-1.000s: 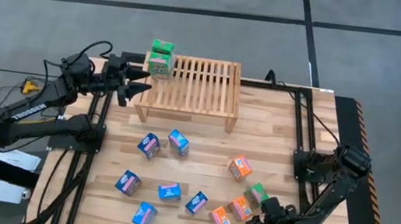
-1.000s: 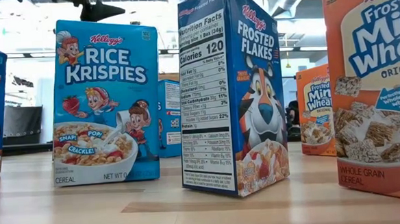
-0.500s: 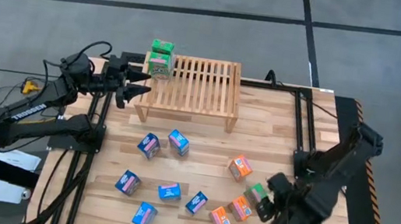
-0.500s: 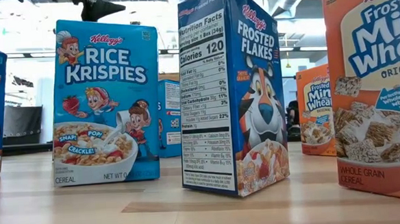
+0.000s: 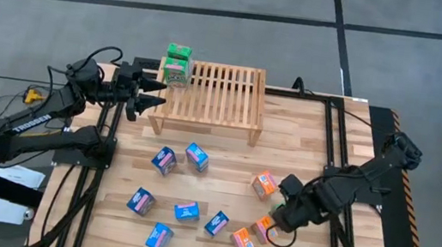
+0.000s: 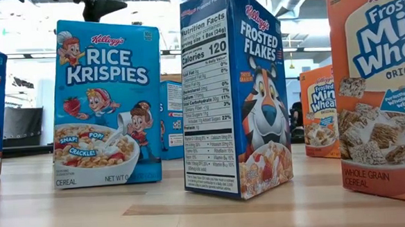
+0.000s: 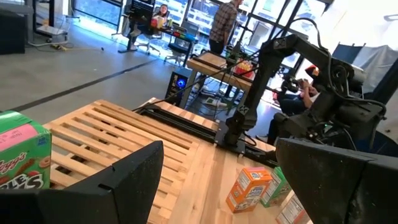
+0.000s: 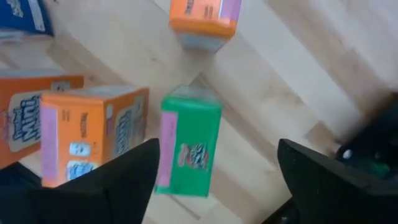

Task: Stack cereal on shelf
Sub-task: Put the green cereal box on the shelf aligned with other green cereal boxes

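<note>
Right gripper hangs over the green box near the table's front right, fingers apart, nothing held. To grab it well: centre on the narrow sides, drop straight, avoid the nearby orange box. Light, glossy, sharp-edged cardboard, so squeeze gently. Left gripper waits open beside the slatted wood shelf, where stacked green boxes sit at its left end.

Bright, even indoor light; one view blurred.
Overhead view sharp, table evenly lit, soft short shadow under rack. Low view: boxes crisp up close, windows behind blown out white, background soft. Left wrist view has backlit window glare. Right wrist view motion-blurred, green box smeared.
</note>
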